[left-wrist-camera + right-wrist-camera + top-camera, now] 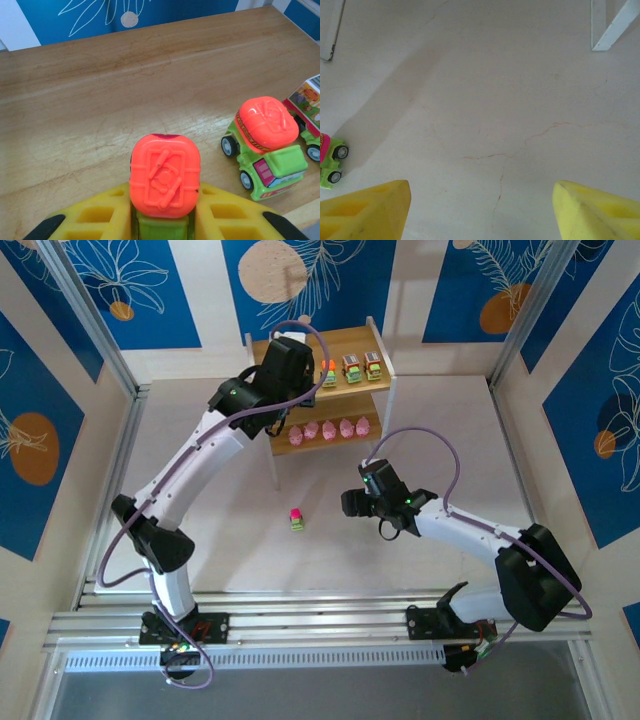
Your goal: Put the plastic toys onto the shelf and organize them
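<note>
While the left gripper (162, 222) is positioned over the upper tier of the shelf (100, 100), a green toy car with an orange top (165, 175) is clamped between its yellow fingers (95, 220). The car's top juts out just ahead of the fingertips. Whether its wheels are touching the wood cannot be told. A second green car with an orange top (265, 145) is parked on the same tier, near the held one and to its right. A third car (310, 112) is seen just beyond it at the picture's edge. In the top view, a row of pink figures (328, 427) is lined up on the lower tier.

The right gripper (480, 210) is held above the table (485, 100) with its jaws wide apart and nothing between them. A green car with a magenta top (331, 160) is left on the table, outside the jaws and just beyond the left-hand fingertip. It is well apart from the shelf.
</note>
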`<state>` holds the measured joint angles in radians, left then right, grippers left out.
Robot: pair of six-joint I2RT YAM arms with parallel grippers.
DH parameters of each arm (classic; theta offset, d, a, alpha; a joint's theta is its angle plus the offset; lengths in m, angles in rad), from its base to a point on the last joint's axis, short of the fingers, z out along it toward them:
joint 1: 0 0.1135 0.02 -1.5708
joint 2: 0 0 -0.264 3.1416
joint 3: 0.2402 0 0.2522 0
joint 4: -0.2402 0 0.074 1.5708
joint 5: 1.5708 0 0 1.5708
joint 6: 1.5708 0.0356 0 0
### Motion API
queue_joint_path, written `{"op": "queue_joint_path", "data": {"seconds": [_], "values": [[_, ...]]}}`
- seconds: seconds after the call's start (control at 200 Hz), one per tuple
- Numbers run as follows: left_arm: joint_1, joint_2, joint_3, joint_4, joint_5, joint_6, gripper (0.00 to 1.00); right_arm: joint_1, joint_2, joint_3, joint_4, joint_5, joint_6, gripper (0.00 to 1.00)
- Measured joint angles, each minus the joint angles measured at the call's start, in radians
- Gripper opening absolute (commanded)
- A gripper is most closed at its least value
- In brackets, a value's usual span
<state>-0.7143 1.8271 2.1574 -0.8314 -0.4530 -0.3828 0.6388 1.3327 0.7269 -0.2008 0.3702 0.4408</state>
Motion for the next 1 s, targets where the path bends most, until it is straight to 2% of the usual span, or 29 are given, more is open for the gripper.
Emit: {"op": "queue_joint_path", "data": {"seconds": [1.0], "values": [[0.004, 0.056, 0.046, 0.003, 0.026, -0.001, 0.31, -0.013, 0.008, 0.0, 0.006, -0.013, 0.005, 0.75]]}}
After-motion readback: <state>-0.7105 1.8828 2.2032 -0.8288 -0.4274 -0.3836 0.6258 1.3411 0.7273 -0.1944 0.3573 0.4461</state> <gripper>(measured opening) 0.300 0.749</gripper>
